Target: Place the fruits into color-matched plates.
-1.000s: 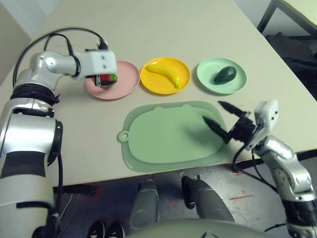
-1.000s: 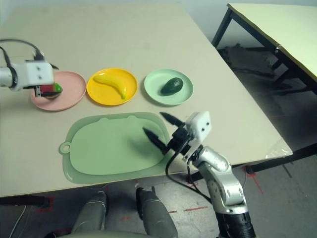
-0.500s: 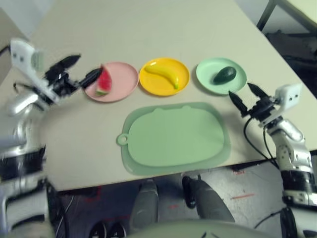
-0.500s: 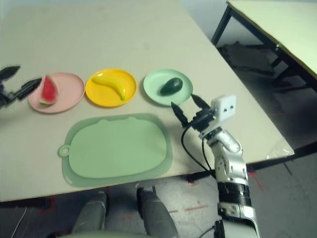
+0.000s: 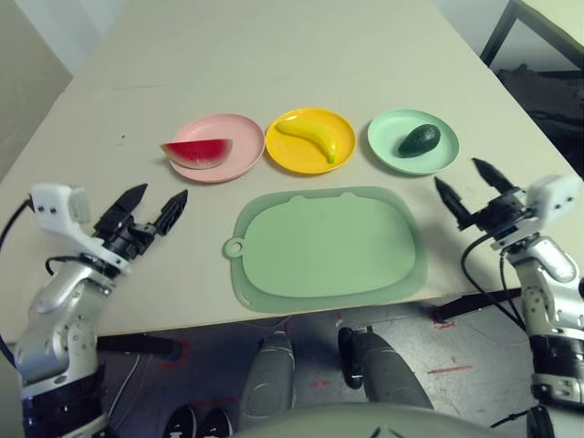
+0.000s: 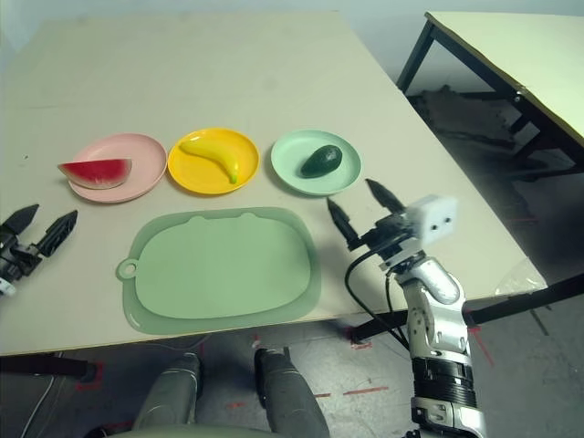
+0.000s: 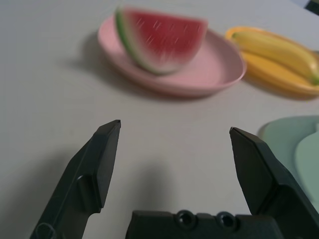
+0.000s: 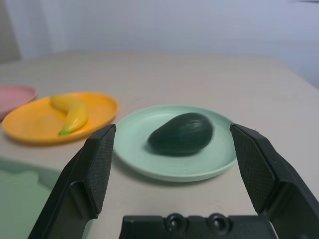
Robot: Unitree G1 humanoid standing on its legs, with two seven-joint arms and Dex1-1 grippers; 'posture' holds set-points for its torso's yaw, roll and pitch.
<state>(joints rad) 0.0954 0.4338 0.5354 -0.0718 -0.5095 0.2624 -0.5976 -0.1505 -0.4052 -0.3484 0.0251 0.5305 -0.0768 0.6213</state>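
Three round plates stand in a row across the middle of the beige tabletop, each carrying one toy fruit of matching colour. Nearest the robot's left, the pink plate holds the watermelon wedge, which lies on its side with the red flesh uppermost and the green rind along its lower curve. At the centre, the yellow plate holds the banana, laid diagonally across it. Nearest the robot's right, the mint green plate holds the dark avocado, resting slightly off-centre toward the plate's right. The three plates sit close beside one another. On the near side of the row lies a large pale green mat with rounded corners and a small ring tab at its left edge; nothing rests on it. The left hand hovers low over the tabletop, near the left front edge, well apart from the mat and short of the pink plate; its two black fingers are spread wide and hold nothing, and the left wrist view looks between them toward the watermelon wedge. The right hand hangs beside the right end of the mat, near the mint green plate; its fingers are likewise spread wide and empty, and the right wrist view frames the avocado between them.
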